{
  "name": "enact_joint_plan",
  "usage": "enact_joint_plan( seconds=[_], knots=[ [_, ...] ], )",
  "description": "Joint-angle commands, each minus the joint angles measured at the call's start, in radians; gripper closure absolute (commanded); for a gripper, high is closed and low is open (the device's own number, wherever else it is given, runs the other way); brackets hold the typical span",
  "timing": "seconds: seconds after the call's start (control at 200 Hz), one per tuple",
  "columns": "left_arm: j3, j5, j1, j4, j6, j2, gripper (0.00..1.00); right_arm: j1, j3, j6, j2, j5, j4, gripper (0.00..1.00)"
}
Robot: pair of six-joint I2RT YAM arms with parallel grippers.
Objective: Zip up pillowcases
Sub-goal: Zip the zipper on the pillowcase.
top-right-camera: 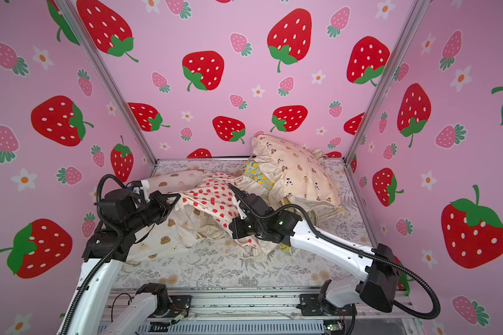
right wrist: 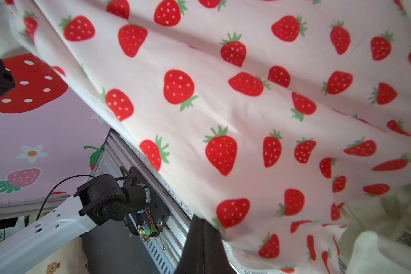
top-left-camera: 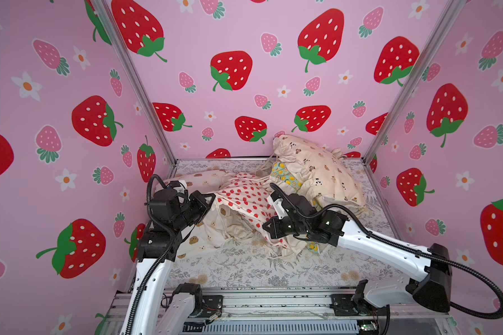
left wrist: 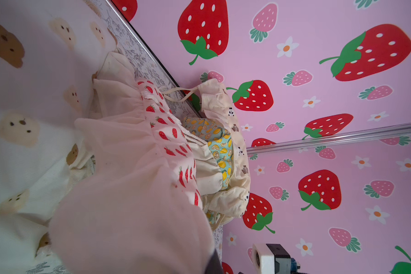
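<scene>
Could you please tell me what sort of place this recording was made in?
Probably a staged robot test booth, not a real bedroom: pink strawberry-print wall panels in aluminium framing surround a fern-print sheet, and a left arm and right arm are mounted on a rail at its front.

No text, label, brand or number is readable anywhere.

Grey fern-print sheet (flat), strawberry walls around

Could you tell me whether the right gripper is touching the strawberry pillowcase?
Touching. In the right wrist view the strawberry pillowcase runs taut straight from the shut tips of the right gripper, with no gap between them.
</scene>
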Motion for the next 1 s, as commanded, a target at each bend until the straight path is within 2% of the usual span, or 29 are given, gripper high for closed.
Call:
enact_joint_plan(
  seconds=[0.0,0.1,0.245,0.345,0.5,0.55,0.63,0.7,0.78,0.84,0.87,0.995],
  knots=[
    [0.054,-0.03,0.054,0.096,-0.025,-0.012,1.0,-0.006,-0.026,0.04,-0.021,-0.001,-0.139,1.0],
    [0.037,-0.018,0.059,0.108,-0.042,-0.023,1.0,-0.004,-0.039,0.042,-0.01,-0.012,-0.118,1.0],
    [-0.053,0.034,0.056,0.165,-0.13,-0.064,1.0,0.006,-0.003,0.03,0.05,-0.01,-0.101,1.0],
    [-0.094,0.002,0.054,0.146,-0.14,-0.111,1.0,0.02,0.021,0.024,0.099,0.029,-0.128,1.0],
    [-0.134,-0.01,0.052,0.127,-0.144,-0.141,1.0,0.031,0.008,0.027,0.12,0.019,-0.106,1.0],
    [-0.149,-0.011,0.052,0.132,-0.147,-0.145,1.0,0.035,0.007,0.025,0.112,0.029,-0.105,0.86],
    [-0.161,-0.007,0.051,0.132,-0.143,-0.14,1.0,0.036,0.0,0.025,0.087,0.039,-0.114,0.79],
    [-0.165,0.001,0.051,0.131,-0.138,-0.135,1.0,0.036,-0.023,0.039,0.047,0.064,-0.125,0.65],
    [-0.167,0.005,0.052,0.132,-0.136,-0.137,1.0,0.032,-0.059,0.056,-0.005,0.095,-0.129,0.58],
    [-0.17,0.006,0.051,0.131,-0.13,-0.14,1.0,0.011,-0.09,0.083,-0.033,0.117,-0.138,0.49],
    [-0.171,0.006,0.052,0.127,-0.13,-0.142,1.0,-0.009,-0.113,0.099,-0.041,0.107,-0.133,0.43],
    [-0.176,0.016,0.051,0.109,-0.114,-0.148,1.0,-0.081,-0.179,0.124,-0.048,0.053,-0.053,0.31]
  ],
)
